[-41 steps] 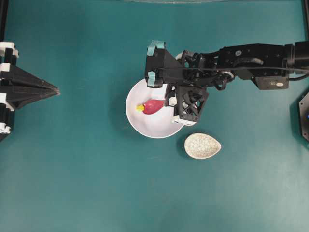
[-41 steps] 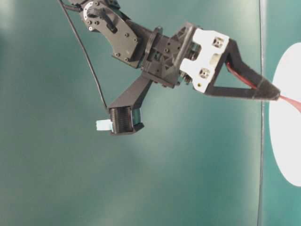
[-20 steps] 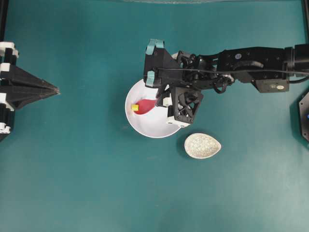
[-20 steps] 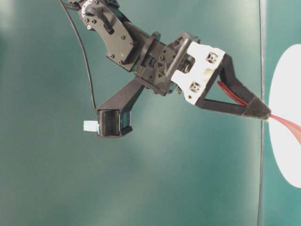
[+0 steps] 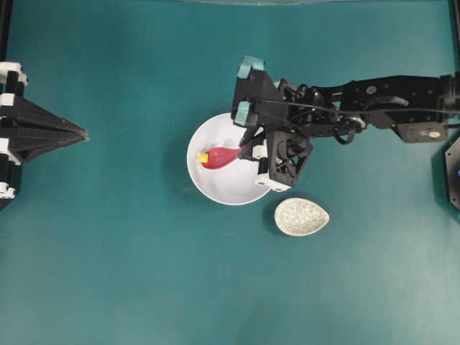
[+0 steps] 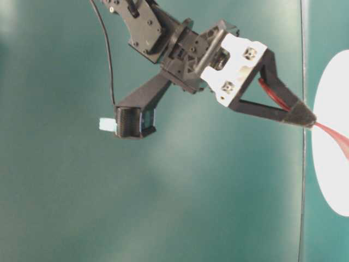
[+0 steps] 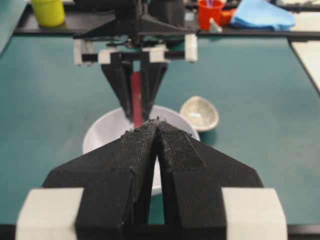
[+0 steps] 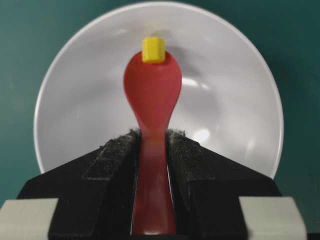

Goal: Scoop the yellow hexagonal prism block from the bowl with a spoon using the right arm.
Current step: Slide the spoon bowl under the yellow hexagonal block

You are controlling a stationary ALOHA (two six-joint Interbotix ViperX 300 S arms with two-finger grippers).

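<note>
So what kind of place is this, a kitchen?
More likely a robot test bench: two black arms, one holding a spoon over a bowl, on a bare teal table with a toy yellow block.

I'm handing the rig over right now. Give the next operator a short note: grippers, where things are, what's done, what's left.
Right gripper: shut on the spoon handle, scoop over the bowl.
Left gripper: shut, empty, parked away from the bowl.
Yellow block: at the scoop's far tip; whether it sits on the scoop is unclear.
Done: spoon grasped, brought to block.
Left: confirm the block is on the scoop, then lift clear.
</note>
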